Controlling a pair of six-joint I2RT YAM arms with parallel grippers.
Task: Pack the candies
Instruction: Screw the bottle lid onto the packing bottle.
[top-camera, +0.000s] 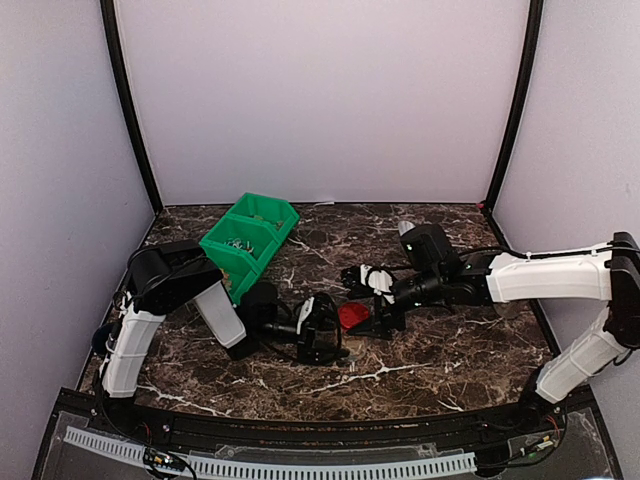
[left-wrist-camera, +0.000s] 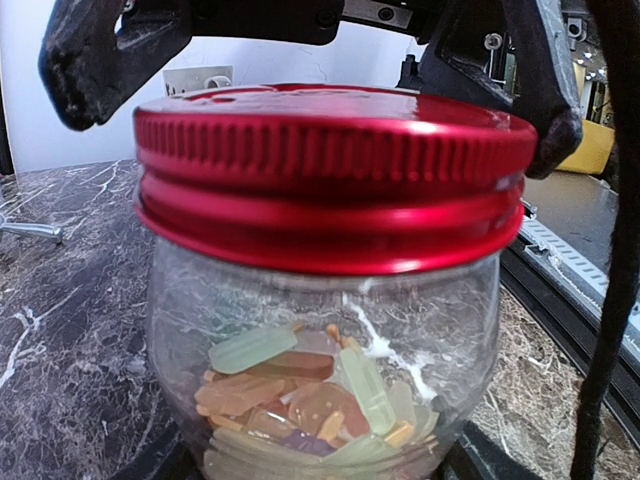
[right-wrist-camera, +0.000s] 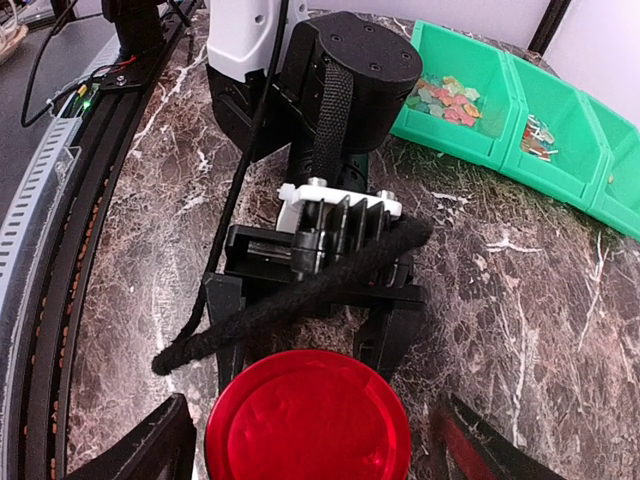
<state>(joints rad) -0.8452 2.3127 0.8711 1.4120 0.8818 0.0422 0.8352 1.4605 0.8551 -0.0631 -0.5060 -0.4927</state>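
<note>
A clear glass jar (left-wrist-camera: 180, 300) with a red lid (left-wrist-camera: 330, 170) fills the left wrist view, and candies (left-wrist-camera: 300, 390), pale green, orange and tan, lie in its bottom. My left gripper (left-wrist-camera: 320, 468) is shut on the jar's lower body, one pad at each bottom corner. My right gripper (right-wrist-camera: 310, 455) hangs over the red lid (right-wrist-camera: 308, 420) with its jaws open. One finger (right-wrist-camera: 140, 450) stands on each side of the lid with a small gap. From above, both grippers meet at the lid (top-camera: 352, 316) mid-table.
A green three-bin tray (top-camera: 250, 235) stands at the back left. One bin (right-wrist-camera: 500, 90) holds more loose candies (right-wrist-camera: 445, 98), and its neighbour holds small metal parts (right-wrist-camera: 540, 135). A black cable (right-wrist-camera: 290, 290) drapes across the left wrist. The table's front rail (right-wrist-camera: 60, 200) runs nearby.
</note>
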